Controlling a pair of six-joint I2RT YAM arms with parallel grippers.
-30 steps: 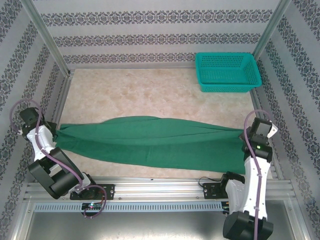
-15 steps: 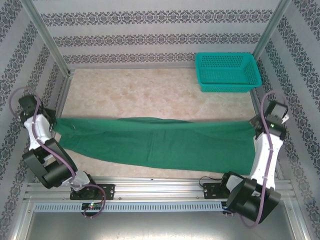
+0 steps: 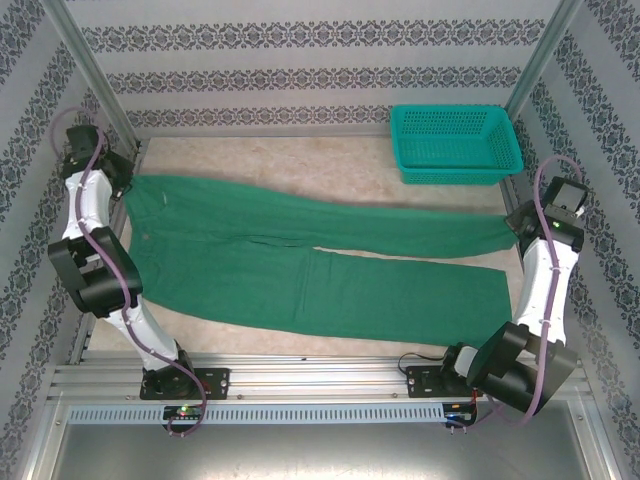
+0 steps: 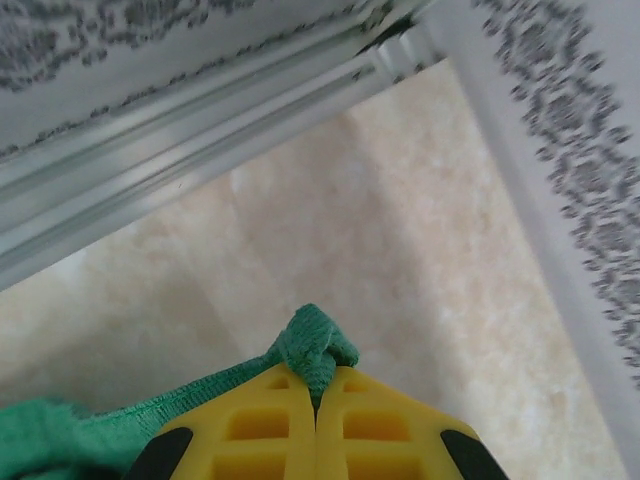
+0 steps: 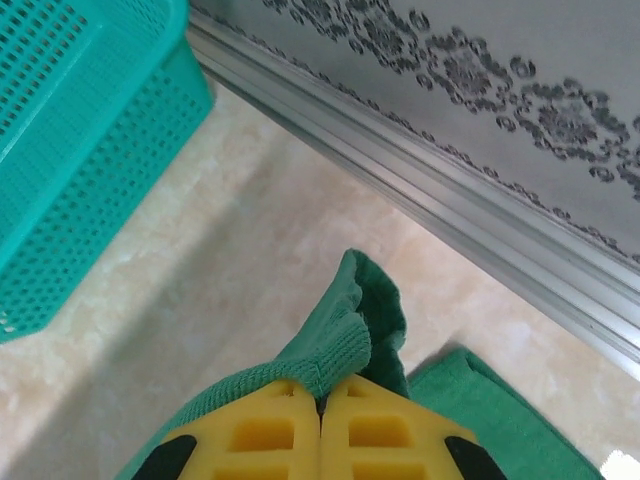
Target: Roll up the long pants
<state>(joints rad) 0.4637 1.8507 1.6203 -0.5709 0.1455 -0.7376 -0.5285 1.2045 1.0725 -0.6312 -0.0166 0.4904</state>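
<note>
Spread out and partly lifted off the table (image 3: 260,165), the long pants (image 3: 300,265) are occupying the area on the near side of the teal basket (image 3: 450,172), which is sitting in the far right corner. The waist end is lying well apart from the basket, across the table toward the left wall. Both legs are running toward the basket's side. The leg closer to the basket is ending just short of the basket's near wall. The other leg is lying beside it, farther from the basket, with its hem resting free on the table.

The left tool (image 3: 127,182) is holding a waist corner roughly level with the basket's near wall. In the left wrist view its yellow fingers (image 4: 250,430) are pressing together, pinching a bunched tuft of green fabric. The right tool (image 3: 516,224) is holding the hem of the leg closer to the basket. In the right wrist view its yellow fingers (image 5: 250,435) are clamping a fold of the hem, with the basket's mesh wall just beyond. The held corners are riding well above the table.
</note>
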